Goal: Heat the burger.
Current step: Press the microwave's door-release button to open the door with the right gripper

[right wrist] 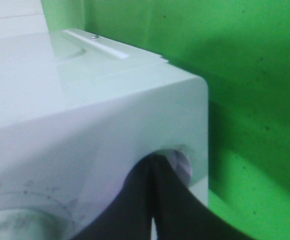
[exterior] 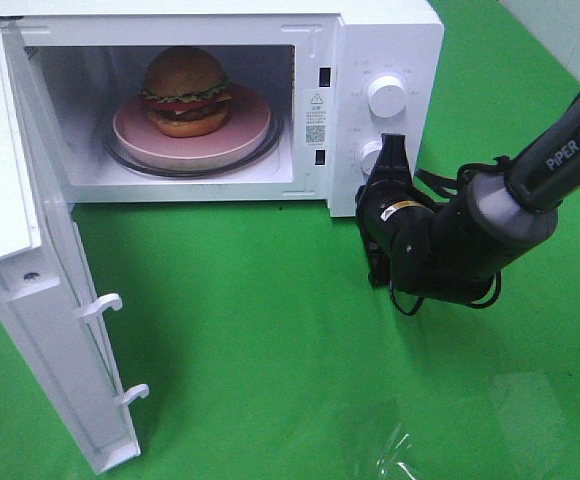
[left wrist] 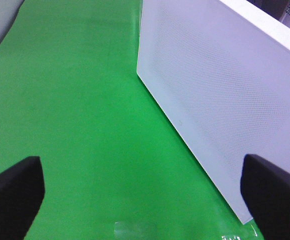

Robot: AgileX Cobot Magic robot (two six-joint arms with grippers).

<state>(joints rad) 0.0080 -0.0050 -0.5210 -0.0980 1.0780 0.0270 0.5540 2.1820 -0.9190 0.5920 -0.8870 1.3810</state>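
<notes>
The right gripper (exterior: pixel 394 148) has its jaws pressed together, tips against the lower knob (exterior: pixel 371 158) of the microwave (exterior: pixel 390 40). The second knob (exterior: pixel 386 95) sits just above the gripper. On the gripper's outer side the microwave's corner edge ends and bare green table (exterior: pixel 270 300) gives open room. Across the front panel from the gripper, inside the open cavity, one burger (exterior: pixel 186 90) rests on one pink plate (exterior: pixel 245 135). The door (exterior: pixel 55 330) stands swung wide, well apart from this gripper, with two hooks (exterior: pixel 100 305) on its edge. The left gripper (left wrist: pixel 144 192) is spread wide and holds nothing. The door's outer face stands ahead of it on one side, with open table on the other.
</notes>
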